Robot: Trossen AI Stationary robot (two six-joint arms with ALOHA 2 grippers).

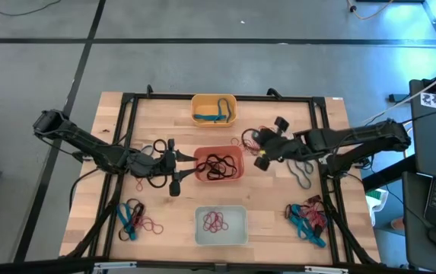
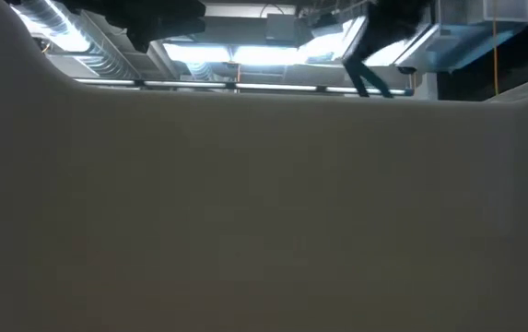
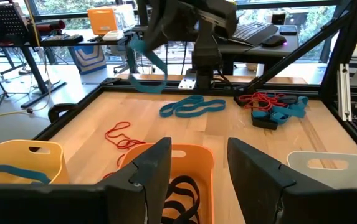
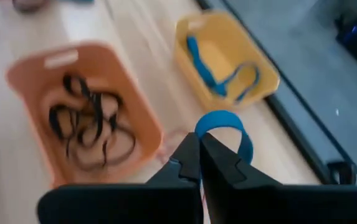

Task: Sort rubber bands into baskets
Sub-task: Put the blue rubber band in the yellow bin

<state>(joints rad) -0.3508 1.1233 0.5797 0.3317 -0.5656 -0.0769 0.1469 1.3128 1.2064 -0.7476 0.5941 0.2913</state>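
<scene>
Right pincer (image 4: pixel 200 163) pinching a blue band (image 4: pixel 223 126), mid-carry; next it heads toward eleven o'clock, over the yellow basket (image 1: pixel 214 109).

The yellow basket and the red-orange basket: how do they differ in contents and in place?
The yellow basket holds blue bands, while the red-orange basket holds black bands. The yellow basket stands at the table's far edge; the red-orange basket stands at the middle, between both pincers. Both are small rectangular tubs with rounded corners.
</scene>
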